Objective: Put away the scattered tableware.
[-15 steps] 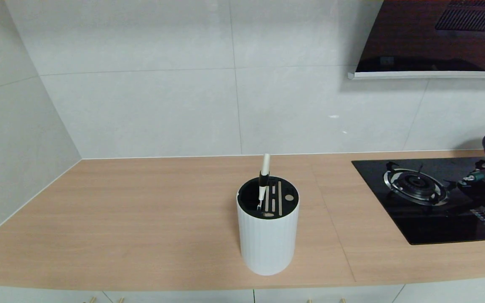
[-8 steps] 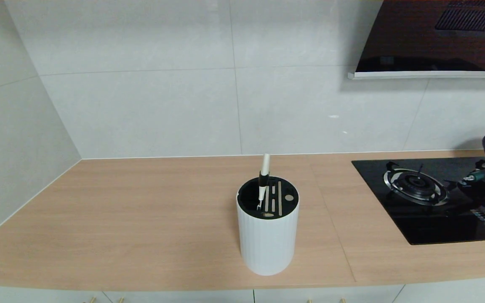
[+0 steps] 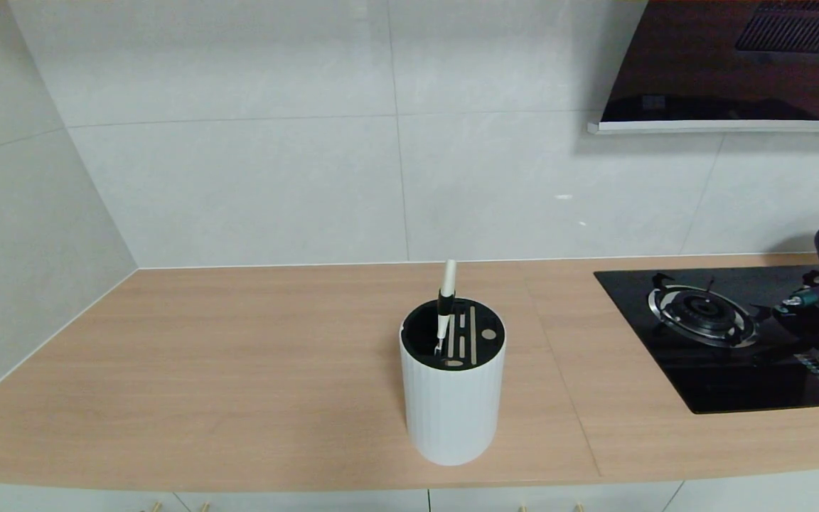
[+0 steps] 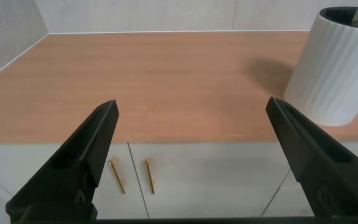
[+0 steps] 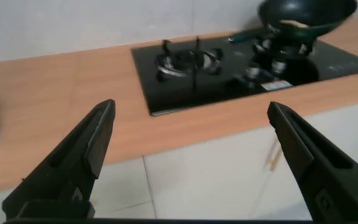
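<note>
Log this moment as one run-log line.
left gripper: open, empty | right gripper: open, empty | utensil: standing in holder

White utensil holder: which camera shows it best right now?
Head view: the whole white utensil holder stands on the counter, slotted top and utensil visible. Left wrist view crops its ribbed side; right wrist view catches a white sliver.

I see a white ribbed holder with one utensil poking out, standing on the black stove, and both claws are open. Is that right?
Not quite. The white ribbed holder stands on the wooden counter, left of the black stove, as the head view shows. The rest holds: one utensil pokes out of it, and the left gripper and right gripper are both open.
</note>
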{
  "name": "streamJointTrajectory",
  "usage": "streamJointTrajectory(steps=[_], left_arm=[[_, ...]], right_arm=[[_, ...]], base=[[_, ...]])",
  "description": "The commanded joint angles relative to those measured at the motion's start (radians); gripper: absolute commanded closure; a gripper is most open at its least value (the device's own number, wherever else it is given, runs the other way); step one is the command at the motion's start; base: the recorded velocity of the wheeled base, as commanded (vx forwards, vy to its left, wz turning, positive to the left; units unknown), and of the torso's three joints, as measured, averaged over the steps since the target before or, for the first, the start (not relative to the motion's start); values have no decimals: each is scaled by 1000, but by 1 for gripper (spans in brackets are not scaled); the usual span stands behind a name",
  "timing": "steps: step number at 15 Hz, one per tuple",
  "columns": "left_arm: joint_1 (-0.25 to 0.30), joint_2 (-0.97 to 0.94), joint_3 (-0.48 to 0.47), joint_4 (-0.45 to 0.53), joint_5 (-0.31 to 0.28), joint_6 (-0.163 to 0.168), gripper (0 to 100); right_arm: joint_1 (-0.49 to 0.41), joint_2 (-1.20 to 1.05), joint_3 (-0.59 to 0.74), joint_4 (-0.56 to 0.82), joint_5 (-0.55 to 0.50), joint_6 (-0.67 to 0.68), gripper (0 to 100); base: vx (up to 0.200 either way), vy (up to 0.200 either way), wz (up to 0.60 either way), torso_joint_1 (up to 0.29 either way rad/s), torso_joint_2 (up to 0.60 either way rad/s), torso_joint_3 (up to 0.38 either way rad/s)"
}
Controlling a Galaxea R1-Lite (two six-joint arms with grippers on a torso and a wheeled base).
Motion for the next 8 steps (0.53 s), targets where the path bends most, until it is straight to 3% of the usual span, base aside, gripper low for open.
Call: streamJointTrajectory(steps=[1,8], left_arm=[[0,2,0,0,0,-1,0],[0,2,0,0,1,-1,0]], right_arm=[[-2,-10,-2,60,172,7,0],[-2,-10,0,40,157,2,0]], base=[[0,0,0,0,0,0],[0,0,0,0,0,0]])
